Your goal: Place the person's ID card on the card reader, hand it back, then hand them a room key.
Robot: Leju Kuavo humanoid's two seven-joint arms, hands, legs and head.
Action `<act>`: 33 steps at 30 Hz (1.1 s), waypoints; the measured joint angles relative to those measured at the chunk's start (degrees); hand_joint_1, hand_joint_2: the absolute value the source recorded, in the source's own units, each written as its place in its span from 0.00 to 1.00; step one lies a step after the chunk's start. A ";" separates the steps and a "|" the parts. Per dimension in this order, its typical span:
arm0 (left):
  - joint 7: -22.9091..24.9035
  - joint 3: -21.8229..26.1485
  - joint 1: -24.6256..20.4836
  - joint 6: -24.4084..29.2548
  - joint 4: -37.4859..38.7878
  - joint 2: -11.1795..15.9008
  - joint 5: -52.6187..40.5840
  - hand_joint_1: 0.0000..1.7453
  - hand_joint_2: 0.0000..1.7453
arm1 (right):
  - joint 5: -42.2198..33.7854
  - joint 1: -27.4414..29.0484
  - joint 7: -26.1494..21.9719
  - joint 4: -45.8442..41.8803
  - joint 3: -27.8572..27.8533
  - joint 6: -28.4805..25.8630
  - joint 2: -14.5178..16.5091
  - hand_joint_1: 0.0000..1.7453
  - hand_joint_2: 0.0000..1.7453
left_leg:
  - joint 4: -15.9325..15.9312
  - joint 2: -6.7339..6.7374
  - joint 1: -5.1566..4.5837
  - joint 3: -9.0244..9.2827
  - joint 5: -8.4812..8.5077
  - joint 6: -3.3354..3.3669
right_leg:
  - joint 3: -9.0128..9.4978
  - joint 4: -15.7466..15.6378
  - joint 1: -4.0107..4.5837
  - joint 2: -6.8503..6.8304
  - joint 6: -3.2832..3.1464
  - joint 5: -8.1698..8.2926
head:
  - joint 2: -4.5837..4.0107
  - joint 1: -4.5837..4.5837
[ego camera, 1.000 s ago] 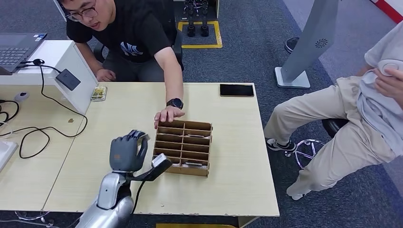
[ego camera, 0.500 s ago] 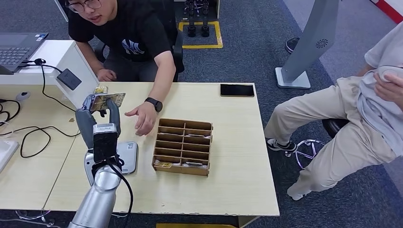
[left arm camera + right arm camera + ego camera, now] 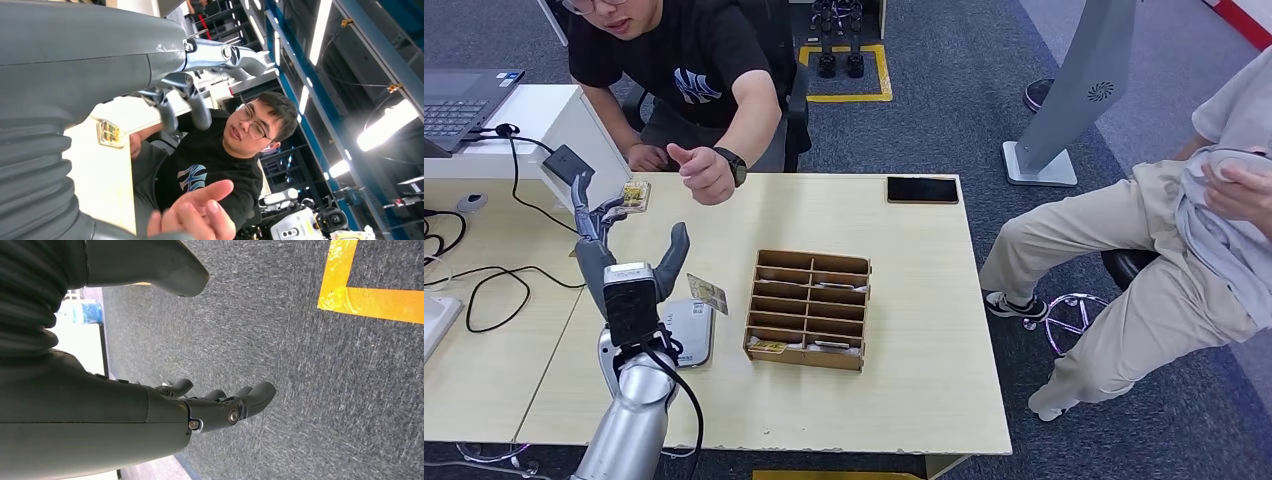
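Note:
My left hand (image 3: 624, 255) is raised above the table's left part with its fingers spread and nothing in them. The ID card (image 3: 707, 293) is tilted just right of that hand, over the far edge of the grey card reader (image 3: 692, 335); I cannot tell whether it is falling or resting. The person's hand (image 3: 704, 172) is drawn back over the table's far edge. In the left wrist view my fingers (image 3: 172, 107) stand apart and the person's hand (image 3: 197, 210) is close. My right hand (image 3: 220, 407) hangs over the carpet, loosely open and holding nothing. The wooden divider box (image 3: 809, 308) holds key cards.
A black phone (image 3: 921, 189) lies at the table's far right. A small yellow-patterned packet (image 3: 632, 195) sits near a white stand (image 3: 554, 125) with cables. A second person sits at the right. A laptop (image 3: 464, 95) is at far left.
My left hand opened and let go of the ID card, which dropped toward the card reader. The person's hand pulled back from the table's middle to its far edge.

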 joint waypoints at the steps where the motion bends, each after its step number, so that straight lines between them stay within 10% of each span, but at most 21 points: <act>1: 0.01 0.03 0.04 0.00 0.00 0.00 0.22 0.00 1.00 | 0.00 0.00 0.00 0.00 0.00 -0.01 0.00 0.00 1.00 | 0.00 0.00 0.00 0.00 0.00 0.00 | 0.00 0.00 0.00 0.00 0.00 0.00 | 0.00 0.00; 33: 1.12 0.31 1.01 0.00 0.00 0.02 0.99 0.00 1.00 | 0.05 -0.03 -0.02 -0.02 -0.02 -0.37 0.09 0.00 1.00 | 0.00 0.00 0.00 0.00 0.00 0.00 | 0.00 0.00 0.00 0.00 0.00 0.00 | 0.00 0.00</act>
